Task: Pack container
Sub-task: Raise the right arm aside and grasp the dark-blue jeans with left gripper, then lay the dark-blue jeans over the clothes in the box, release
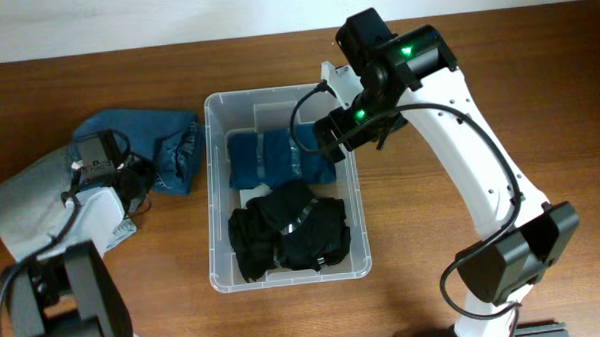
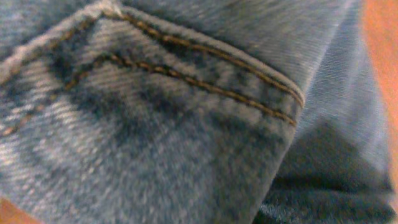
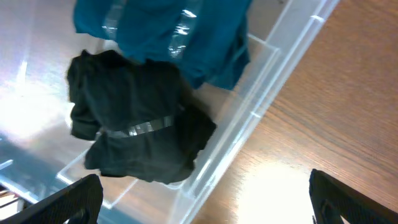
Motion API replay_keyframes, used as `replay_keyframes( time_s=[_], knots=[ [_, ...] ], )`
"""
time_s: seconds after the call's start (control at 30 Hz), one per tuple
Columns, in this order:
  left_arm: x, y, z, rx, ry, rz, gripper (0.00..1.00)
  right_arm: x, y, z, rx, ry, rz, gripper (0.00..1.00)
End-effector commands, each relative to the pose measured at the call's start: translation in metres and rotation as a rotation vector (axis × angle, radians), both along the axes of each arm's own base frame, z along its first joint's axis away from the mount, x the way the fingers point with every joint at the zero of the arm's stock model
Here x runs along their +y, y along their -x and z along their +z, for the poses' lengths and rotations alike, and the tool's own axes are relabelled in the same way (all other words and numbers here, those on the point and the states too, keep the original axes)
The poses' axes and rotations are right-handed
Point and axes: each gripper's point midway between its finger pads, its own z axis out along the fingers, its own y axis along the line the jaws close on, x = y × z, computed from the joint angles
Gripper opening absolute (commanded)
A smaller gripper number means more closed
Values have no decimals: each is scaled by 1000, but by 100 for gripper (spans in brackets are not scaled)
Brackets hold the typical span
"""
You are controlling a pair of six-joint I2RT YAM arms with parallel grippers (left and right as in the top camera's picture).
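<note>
The clear container (image 1: 214, 197) stands mid-table and holds a folded blue garment (image 1: 270, 158) at the back and a black garment (image 1: 292, 231) at the front. Blue jeans (image 1: 164, 143) lie on the table left of it. My left gripper (image 1: 130, 179) is down at the jeans; in the left wrist view denim (image 2: 186, 112) fills the frame and the fingers are hidden. My right gripper (image 1: 334, 135) hovers over the container's right rim, open and empty (image 3: 205, 205). The right wrist view shows the container wall (image 3: 249, 124), the black garment (image 3: 137, 124) and the blue garment (image 3: 161, 31).
A light grey garment (image 1: 26, 203) lies at the far left, partly under the left arm. The wooden table (image 1: 477, 72) runs to a pale wall at the back. The right arm's base (image 1: 504, 271) stands at the front right.
</note>
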Motion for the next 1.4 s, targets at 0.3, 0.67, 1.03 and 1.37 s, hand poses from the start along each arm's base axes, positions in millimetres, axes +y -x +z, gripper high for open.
replay_keyframes(
  time_s=[0.3,0.67,1.03,1.37],
  knots=[
    [-65,27,264,-590,-395,-442,1,-102,-39,85,-216,-9,-369,99],
    [-237,58,271,-740,-307,-1165,1,-189,-29,91,-190,15,-594,99],
    [-311,71,184,-581,70,-1459,0,-189,-29,91,-190,16,-594,99],
    [-285,87,139,-302,36,-1388,1,-189,-29,91,-191,16,-594,99]
  ],
)
